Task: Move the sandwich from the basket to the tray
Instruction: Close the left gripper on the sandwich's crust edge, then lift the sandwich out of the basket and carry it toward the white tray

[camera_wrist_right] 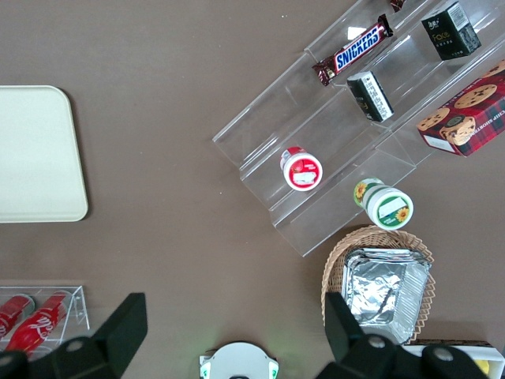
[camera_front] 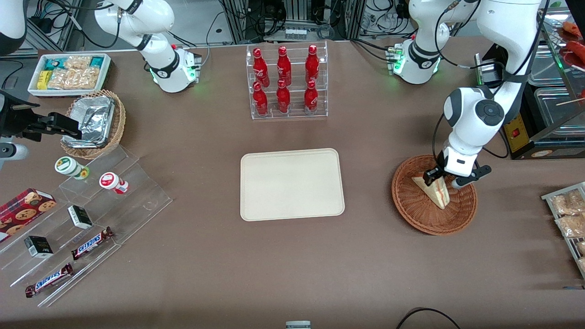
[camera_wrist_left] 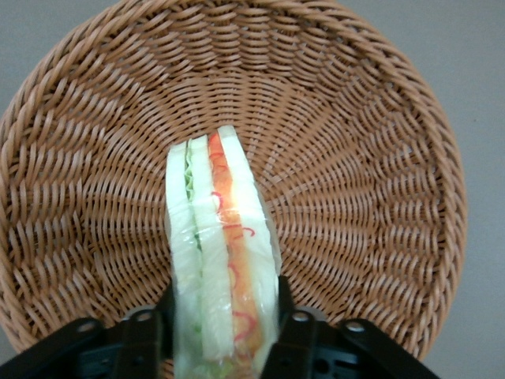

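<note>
The sandwich (camera_front: pixel 437 190) (camera_wrist_left: pixel 221 253), a wrapped wedge with orange-red and green filling at its edge, stands on edge in the reddish-brown wicker basket (camera_front: pixel 413 208) (camera_wrist_left: pixel 355 158). My left gripper (camera_front: pixel 442 179) (camera_wrist_left: pixel 223 324) is down in the basket, closing on the sandwich. One black finger (camera_wrist_left: pixel 290 332) is beside each bread face. The cream tray (camera_front: pixel 291 183) (camera_wrist_right: pixel 35 154) lies flat at mid-table with nothing on it, beside the basket toward the parked arm's end.
A clear rack of red bottles (camera_front: pixel 287 82) stands farther from the front camera than the tray. Acrylic steps with snacks (camera_front: pixel 87 214), a tan basket of foil containers (camera_front: pixel 93 121) and a white tub (camera_front: pixel 68 73) sit at the parked arm's end. A black appliance (camera_front: pixel 544 132) stands near the basket.
</note>
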Controlling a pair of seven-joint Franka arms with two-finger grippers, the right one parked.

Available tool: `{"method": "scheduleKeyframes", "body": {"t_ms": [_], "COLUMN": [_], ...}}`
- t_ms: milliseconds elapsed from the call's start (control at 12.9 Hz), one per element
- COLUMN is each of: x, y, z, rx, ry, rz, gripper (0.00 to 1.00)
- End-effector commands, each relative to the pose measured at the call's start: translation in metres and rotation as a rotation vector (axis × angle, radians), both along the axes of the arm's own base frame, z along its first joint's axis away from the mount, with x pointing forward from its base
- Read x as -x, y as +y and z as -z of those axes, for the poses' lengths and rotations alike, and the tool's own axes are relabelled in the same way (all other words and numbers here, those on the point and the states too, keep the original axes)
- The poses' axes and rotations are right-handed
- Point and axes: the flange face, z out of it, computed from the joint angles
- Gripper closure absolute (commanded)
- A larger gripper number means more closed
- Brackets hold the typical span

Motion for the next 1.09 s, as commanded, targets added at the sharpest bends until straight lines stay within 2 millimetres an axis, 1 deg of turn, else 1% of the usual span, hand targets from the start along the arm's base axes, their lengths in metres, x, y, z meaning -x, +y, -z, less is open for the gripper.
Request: {"method": "scheduleKeyframes", "body": {"t_ms": [0,78,155,233,388,465,543,620,698,775,853,930,1008], "x": [-0.006,-0.006,-0.01,-0.016,-0.039,-0.05,-0.059,-0.067,-0.071,-0.073,-0.071,-0.065,-0.057], "y": [-0.006,-0.008,-0.009,-0.016,-0.038,-0.053,-0.068,-0.086,-0.104,-0.127,-0.151,-0.18,-0.211], "z": [-0.025,-0.035,-0.051,-0.066,-0.113,-0.139,-0.16,-0.18,-0.195,-0.206,-0.212,-0.214,-0.206], "rx": [0.0,-0.002,-0.005,-0.01,-0.021,-0.026,-0.032,-0.036,-0.037,-0.034,-0.032,-0.031,-0.039], "ry": [-0.044,-0.047,-0.041,-0.01,0.071,0.113,0.149,0.166,0.18,0.187,0.185,0.178,0.184], "rz": [-0.002,0.005,0.01,0.023,0.051,0.074,0.097,0.124,0.149,0.177,0.193,0.2,0.221], "gripper": [1.0,1.0,1.0,1.0,1.0,1.0,1.0,1.0,1.0,1.0,1.0,1.0,1.0]}}
